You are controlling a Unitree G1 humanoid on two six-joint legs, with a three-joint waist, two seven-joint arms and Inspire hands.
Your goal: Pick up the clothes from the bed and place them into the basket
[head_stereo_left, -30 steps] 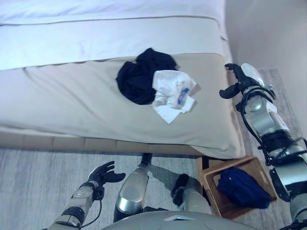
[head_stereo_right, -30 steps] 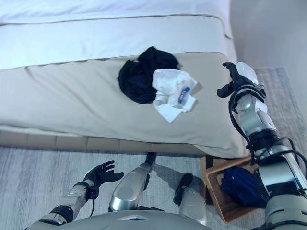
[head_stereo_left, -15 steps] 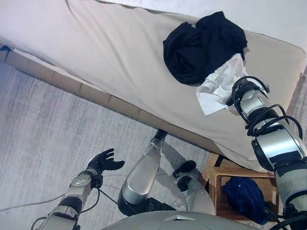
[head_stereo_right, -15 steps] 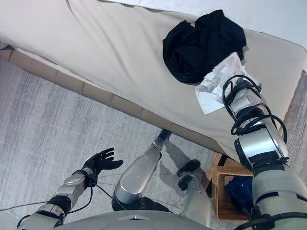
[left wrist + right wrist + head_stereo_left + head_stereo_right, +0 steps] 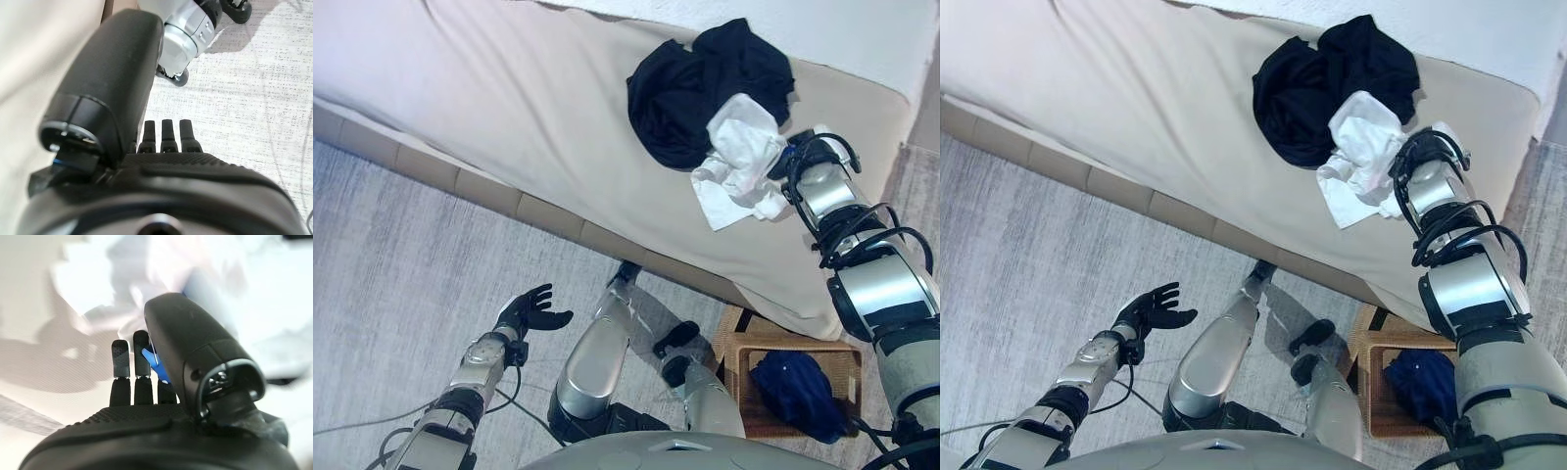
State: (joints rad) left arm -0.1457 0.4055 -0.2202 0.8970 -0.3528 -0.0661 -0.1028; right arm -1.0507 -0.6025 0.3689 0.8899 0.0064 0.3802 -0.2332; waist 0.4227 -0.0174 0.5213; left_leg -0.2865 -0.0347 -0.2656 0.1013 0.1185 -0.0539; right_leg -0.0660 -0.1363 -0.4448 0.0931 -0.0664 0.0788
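A black garment [image 5: 705, 88] lies bunched on the beige bed [image 5: 509, 117]. A white garment [image 5: 736, 157] with a blue patch lies against its near edge. My right hand [image 5: 795, 159] is at the white garment's right edge. In the right wrist view its fingers [image 5: 134, 362] and thumb are closing on the white cloth [image 5: 98, 289], with a bit of the blue patch between them. My left hand [image 5: 530, 311] is open and empty, low over the floor, away from the bed; it also shows in the left wrist view [image 5: 166, 134].
A wooden basket [image 5: 736, 364] stands on the floor at the bed's near right corner, with a dark blue garment [image 5: 795, 384] inside. A grey rug [image 5: 391, 274] covers the floor in front of the bed. White bedding [image 5: 862, 39] lies further up the bed.
The camera has tilted and shifted. My right hand has gone from beside the bed's right edge onto the white garment, which is now more bunched. My left hand has stayed open over the floor.
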